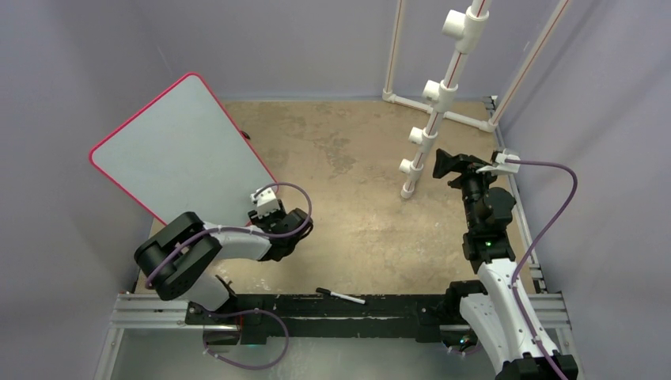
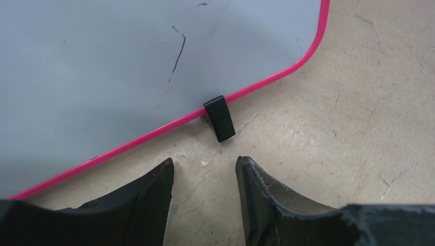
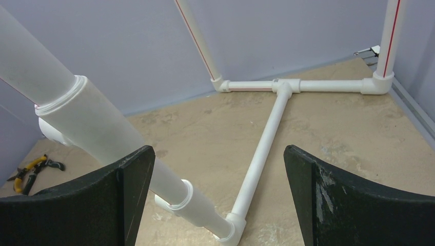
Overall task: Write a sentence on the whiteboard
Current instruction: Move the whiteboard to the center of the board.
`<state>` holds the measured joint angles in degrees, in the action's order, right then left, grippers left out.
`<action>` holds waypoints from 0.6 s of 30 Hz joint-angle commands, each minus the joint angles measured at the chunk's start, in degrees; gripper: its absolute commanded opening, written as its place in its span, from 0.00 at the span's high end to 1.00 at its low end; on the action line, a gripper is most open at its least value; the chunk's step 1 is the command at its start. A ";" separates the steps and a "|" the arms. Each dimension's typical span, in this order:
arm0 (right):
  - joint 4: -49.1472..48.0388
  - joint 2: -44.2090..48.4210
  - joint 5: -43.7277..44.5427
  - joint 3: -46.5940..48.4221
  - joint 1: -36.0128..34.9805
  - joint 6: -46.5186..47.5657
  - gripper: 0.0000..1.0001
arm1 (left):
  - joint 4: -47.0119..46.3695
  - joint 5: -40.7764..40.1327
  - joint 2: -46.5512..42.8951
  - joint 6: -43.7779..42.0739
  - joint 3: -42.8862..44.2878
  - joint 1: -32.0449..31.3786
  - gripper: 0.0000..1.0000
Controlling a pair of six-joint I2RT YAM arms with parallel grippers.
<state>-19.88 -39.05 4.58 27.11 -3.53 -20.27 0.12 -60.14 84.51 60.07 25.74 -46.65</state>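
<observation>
Left wrist view: the left hand (image 2: 205, 164) is held released just beside the whiteboard (image 2: 102, 66); the right hand (image 3: 219, 151) is likewise released.

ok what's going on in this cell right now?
Nothing is being held. The left arm is at the pink-rimmed edge of the whiteboard, jaws open and empty, facing a black foot. The board carries only a stray black stroke, no writing. The marker lies on the table near the arm bases, untouched. The right arm points at the white pipe frame, jaws wide open and empty.
</observation>
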 commanded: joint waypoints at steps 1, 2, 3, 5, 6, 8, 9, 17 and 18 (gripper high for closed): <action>-0.64 -0.29 -1.41 2.68 -0.13 0.76 0.01 | 3.71 -6.70 5.21 5.73 5.66 0.05 0.53; -0.61 -0.25 -1.48 2.68 -0.11 0.76 0.01 | 3.66 -6.78 6.06 6.14 6.29 0.11 0.53; -0.56 -0.19 -1.42 2.73 -0.16 0.76 0.01 | 3.66 -7.05 6.69 6.62 6.75 0.20 0.53; -0.51 -0.05 -1.42 2.77 -0.10 0.76 0.01 | 3.10 -7.52 7.14 7.43 6.97 0.56 0.52; -0.51 0.01 -1.49 2.69 -0.16 0.76 0.01 | 2.29 -7.31 7.31 7.12 6.90 1.08 0.52; -0.58 0.03 -1.68 2.68 -0.12 0.76 0.01 | 2.05 -6.96 7.50 7.52 6.98 2.10 0.52; -0.66 0.01 -1.72 2.68 -0.12 0.76 0.01 | 1.94 -7.05 7.63 7.78 6.97 2.36 0.52; -0.78 -0.33 -2.21 2.68 -0.12 0.59 0.01 | 0.76 -8.06 9.98 8.48 8.04 3.92 0.54; -0.78 -0.33 -2.33 2.68 -0.09 0.58 0.01 | 0.76 -8.35 10.17 8.55 8.18 4.05 0.56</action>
<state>-19.90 -39.35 3.31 27.11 -3.53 -20.29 2.20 -66.08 93.51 66.96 32.03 -43.46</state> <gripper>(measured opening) 0.984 0.466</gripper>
